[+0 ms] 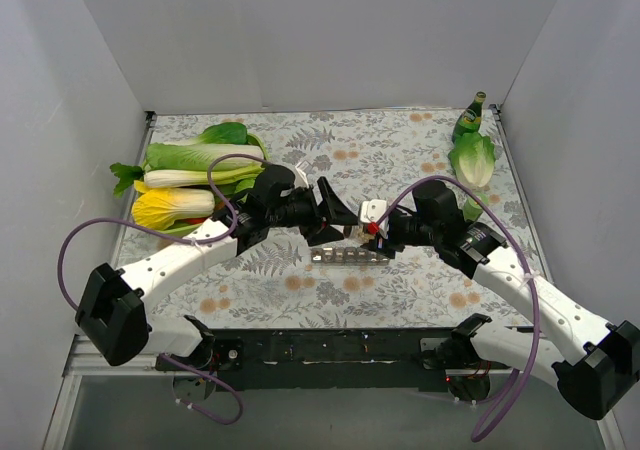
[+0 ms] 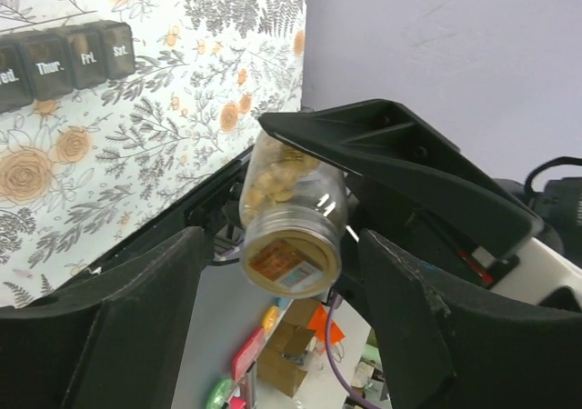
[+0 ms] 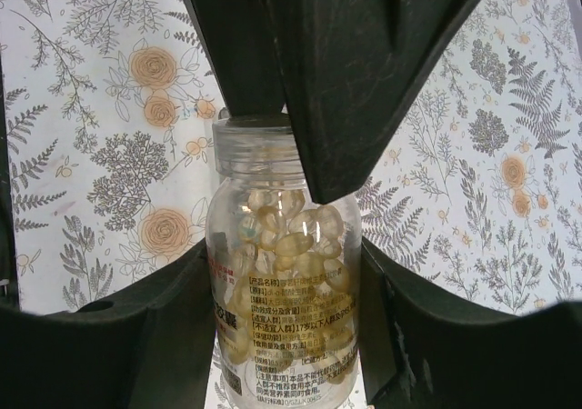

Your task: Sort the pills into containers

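A clear pill bottle full of yellow softgel pills is held off the table, and my right gripper is shut on its body. In the top view the bottle hangs just above the containers, a grey strip of day-labelled compartments lying on the floral cloth. My left gripper stands open around the bottle's round end, with a narrow gap on each side. One left finger crosses the bottle's neck in the right wrist view.
Leafy greens and a yellow cabbage lie at the left. A small green bottle and another leafy green sit at the back right. White walls enclose three sides.
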Tool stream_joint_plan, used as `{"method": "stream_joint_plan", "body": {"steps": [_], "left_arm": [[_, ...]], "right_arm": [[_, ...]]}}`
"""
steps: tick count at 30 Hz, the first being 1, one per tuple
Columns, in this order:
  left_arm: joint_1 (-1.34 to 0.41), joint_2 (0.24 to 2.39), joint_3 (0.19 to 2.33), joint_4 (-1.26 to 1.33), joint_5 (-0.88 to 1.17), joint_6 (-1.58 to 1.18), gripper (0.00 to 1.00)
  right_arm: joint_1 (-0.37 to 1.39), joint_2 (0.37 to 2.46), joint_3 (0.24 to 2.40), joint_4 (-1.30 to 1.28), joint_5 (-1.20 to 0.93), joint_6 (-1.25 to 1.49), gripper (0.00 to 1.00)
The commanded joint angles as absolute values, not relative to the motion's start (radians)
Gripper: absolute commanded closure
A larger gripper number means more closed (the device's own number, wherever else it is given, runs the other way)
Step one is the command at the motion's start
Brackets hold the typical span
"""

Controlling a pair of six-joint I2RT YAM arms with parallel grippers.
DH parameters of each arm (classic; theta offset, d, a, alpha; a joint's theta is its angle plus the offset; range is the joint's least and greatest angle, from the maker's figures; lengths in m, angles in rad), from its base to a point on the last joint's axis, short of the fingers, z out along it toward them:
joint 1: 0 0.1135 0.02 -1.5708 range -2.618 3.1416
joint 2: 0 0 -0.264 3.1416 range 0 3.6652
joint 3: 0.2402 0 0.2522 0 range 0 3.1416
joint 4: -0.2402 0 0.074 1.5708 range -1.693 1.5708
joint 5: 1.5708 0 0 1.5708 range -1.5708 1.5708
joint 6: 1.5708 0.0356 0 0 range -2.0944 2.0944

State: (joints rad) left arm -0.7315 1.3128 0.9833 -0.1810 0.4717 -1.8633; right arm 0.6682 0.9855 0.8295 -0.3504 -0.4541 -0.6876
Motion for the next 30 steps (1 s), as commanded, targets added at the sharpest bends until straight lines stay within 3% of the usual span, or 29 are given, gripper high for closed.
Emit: {"method": "stream_joint_plan", "body": {"steps": [1, 14, 21, 26, 29, 30], "left_arm": [[-0.736, 1.31, 1.025, -0.219, 0.439, -1.85, 0.35], [-0.738, 1.315, 0.991, -0.134, 0.578, -1.743, 0.77], [-0.738, 1.321, 0.976, -0.045, 0.788, -1.542, 0.79], [-0.747, 1.351, 1.098, -0.182, 0.969, -1.163, 0.78], [-0.749, 1.333, 1.117, -0.267, 1.044, -0.969, 0.71], [-0.749, 1.328, 1.124, -0.282, 1.086, -0.939, 0.64]], "right_arm": [[0.673, 0.979, 0.864, -0.325, -0.452, -0.686, 0.99], [0.628, 0.985, 0.824, -0.269, -0.557, -0.465, 0.99], [0.561, 0.979, 0.766, -0.166, -0.82, -0.209, 0.99], [0.534, 0.994, 0.642, 0.024, -0.988, 0.065, 0.99], [0.511, 1.0, 0.56, 0.249, -1.063, 0.309, 0.99], [0.506, 1.002, 0.51, 0.308, -1.087, 0.443, 0.99]]}}
